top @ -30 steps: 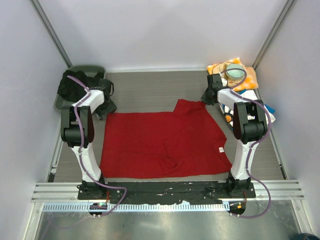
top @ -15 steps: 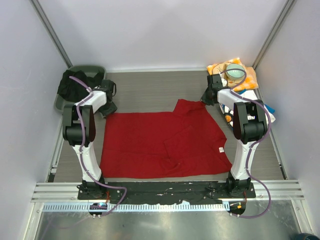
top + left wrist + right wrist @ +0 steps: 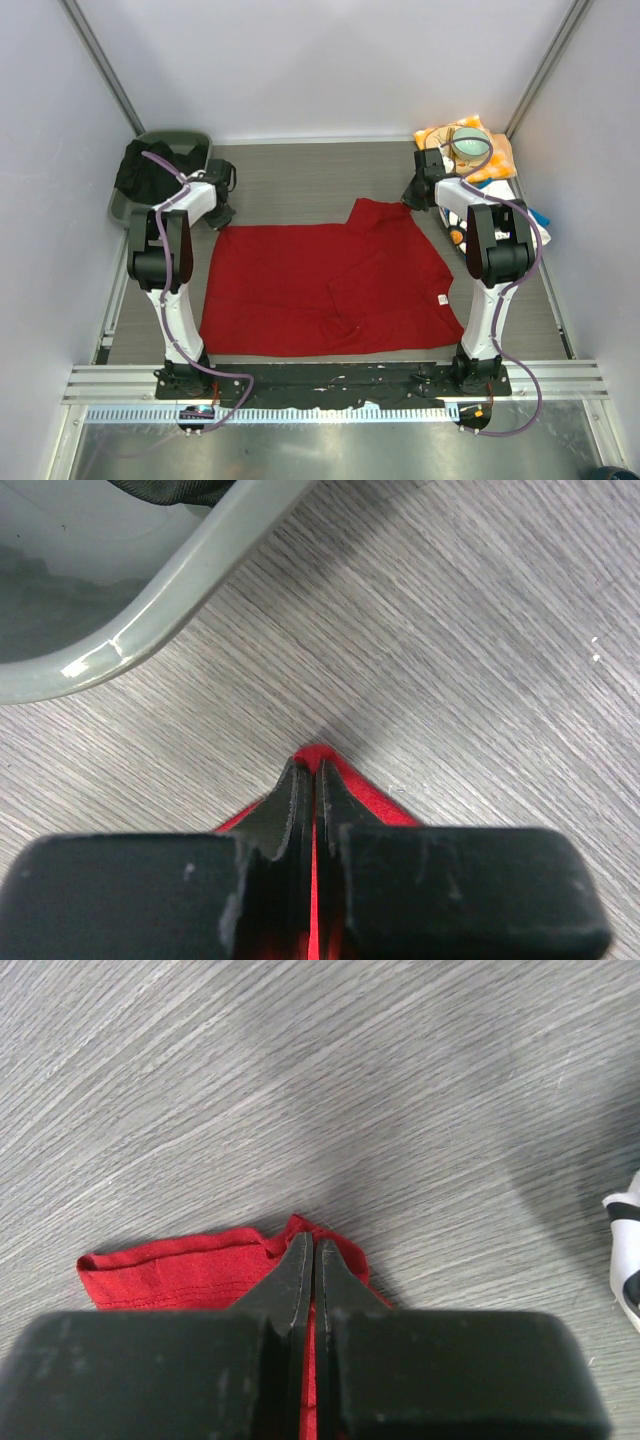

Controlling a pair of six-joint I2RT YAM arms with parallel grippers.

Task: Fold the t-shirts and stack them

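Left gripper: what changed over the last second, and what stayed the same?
The left gripper edged in and closed on the far left corner of the red t-shirt. The right gripper stayed shut on the shirt's far right corner, and the shirt lies spread flat as before.

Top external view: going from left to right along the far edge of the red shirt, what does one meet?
Grey-green plastic bin, left gripper, red cloth t-shirt, right gripper, orange-yellow cloth under a round bowl.
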